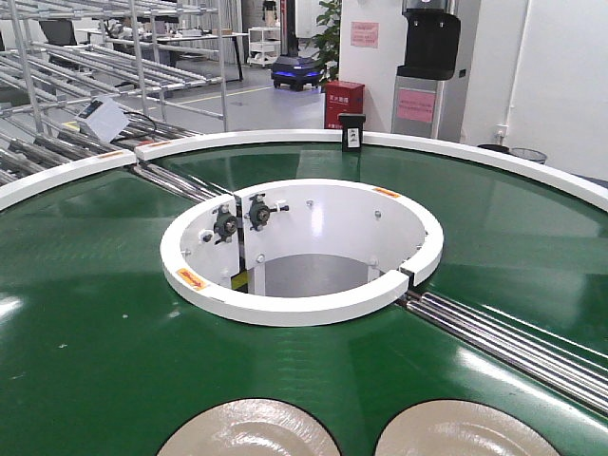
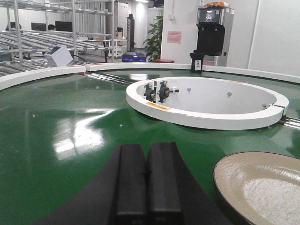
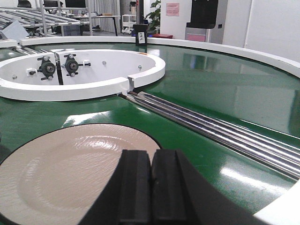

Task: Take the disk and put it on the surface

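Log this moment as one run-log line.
left gripper shut, empty | right gripper shut, empty, over right disk rim | left disk, right disk on green belt | surface in view

You can see only the two tools of your robot, each through its own wrist camera. Your left tool is matte black all over. It has two flat, blocky fingers with softly rounded tips, and only a thin dark seam shows between them. Below the fingers its body flares into broad, smooth black shoulders on both sides. Your right tool has the same build. Its two black rectangular fingers have slightly raised inner edges and meet along a narrow seam above a wide, curved black base.
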Tool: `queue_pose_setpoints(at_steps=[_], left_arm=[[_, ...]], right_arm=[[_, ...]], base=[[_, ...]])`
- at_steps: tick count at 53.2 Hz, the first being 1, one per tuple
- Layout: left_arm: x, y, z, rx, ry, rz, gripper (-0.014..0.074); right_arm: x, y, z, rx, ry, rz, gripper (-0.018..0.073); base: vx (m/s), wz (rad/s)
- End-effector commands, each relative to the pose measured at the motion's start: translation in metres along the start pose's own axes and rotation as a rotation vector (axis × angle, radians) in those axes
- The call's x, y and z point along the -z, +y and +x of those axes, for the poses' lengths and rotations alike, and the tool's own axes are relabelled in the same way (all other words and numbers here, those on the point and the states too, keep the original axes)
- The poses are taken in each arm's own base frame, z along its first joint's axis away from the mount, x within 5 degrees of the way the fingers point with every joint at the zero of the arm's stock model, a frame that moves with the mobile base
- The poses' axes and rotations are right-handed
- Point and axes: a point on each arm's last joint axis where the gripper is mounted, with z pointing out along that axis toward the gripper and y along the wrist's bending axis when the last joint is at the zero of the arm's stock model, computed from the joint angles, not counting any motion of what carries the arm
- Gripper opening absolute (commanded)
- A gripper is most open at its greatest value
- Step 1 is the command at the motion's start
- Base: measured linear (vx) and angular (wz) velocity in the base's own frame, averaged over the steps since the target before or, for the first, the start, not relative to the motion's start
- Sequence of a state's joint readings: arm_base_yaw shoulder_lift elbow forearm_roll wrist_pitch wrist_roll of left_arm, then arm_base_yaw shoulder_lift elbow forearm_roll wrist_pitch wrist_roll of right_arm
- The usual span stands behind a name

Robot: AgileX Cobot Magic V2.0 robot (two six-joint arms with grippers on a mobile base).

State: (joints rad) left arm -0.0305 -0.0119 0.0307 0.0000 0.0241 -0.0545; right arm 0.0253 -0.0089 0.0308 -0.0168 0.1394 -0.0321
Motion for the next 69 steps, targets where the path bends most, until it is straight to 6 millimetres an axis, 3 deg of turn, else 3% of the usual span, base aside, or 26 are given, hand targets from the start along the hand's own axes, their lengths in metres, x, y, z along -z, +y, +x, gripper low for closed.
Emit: queue_pose_setpoints(at_steps=[1,69], left_arm=[[0.0004,-0.0008,-0.0139,0.006,-0.093,0.006,-0.0008],[0.0007,-0.001,-0.0165,0.006,-0.121,0.008,-0.0008]], right_arm=[[0.0008,-0.0005,-0.0064,0.01,-0.093,0.008,-0.0008],[0.0015,-0.0006,-0.012,0.014,-0.155,0.01,-0.0008]], base=[[0.0,0.0],[0.0,0.0]])
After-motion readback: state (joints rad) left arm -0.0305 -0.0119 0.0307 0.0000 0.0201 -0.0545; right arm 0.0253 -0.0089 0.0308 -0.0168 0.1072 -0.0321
